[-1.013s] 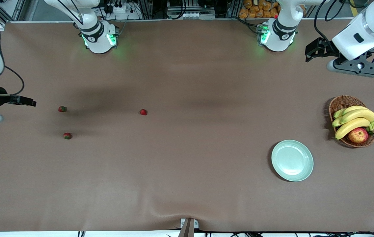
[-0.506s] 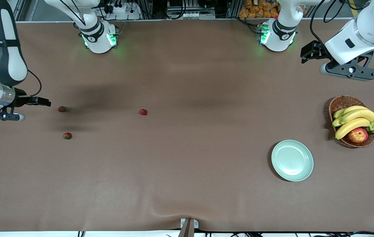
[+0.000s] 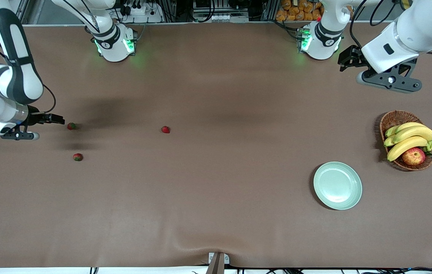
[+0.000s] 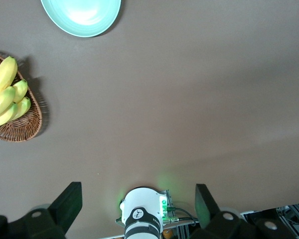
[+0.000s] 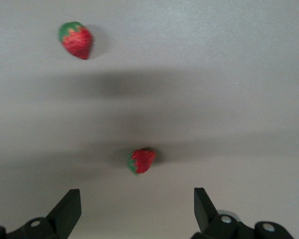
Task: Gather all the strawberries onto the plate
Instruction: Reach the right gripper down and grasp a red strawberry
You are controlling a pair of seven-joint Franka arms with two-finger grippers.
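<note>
**Three berries on the cloth, plate bare, both grippers spread**

Nearest the front camera lies the plate — pale mint, round, nothing on it — toward the left arm's end of the table. A little farther from the camera and closer to that end stands a wicker basket holding bananas and an apple.

The strawberries sit well apart from the plate, toward the right arm's end. The nearest strawberry lies alone on the brown cloth. Farther from the camera are the other two: the middle strawberry, closest to the table's centre, and the end strawberry, just beside the right gripper.

The right gripper hangs low over the table with its fingers apart and nothing between them; its wrist view shows the end strawberry lying just ahead of the spread fingers, with the nearest strawberry farther off.

The left gripper is up over the cloth near its arm's base — fingers wide apart, holding nothing.
</note>
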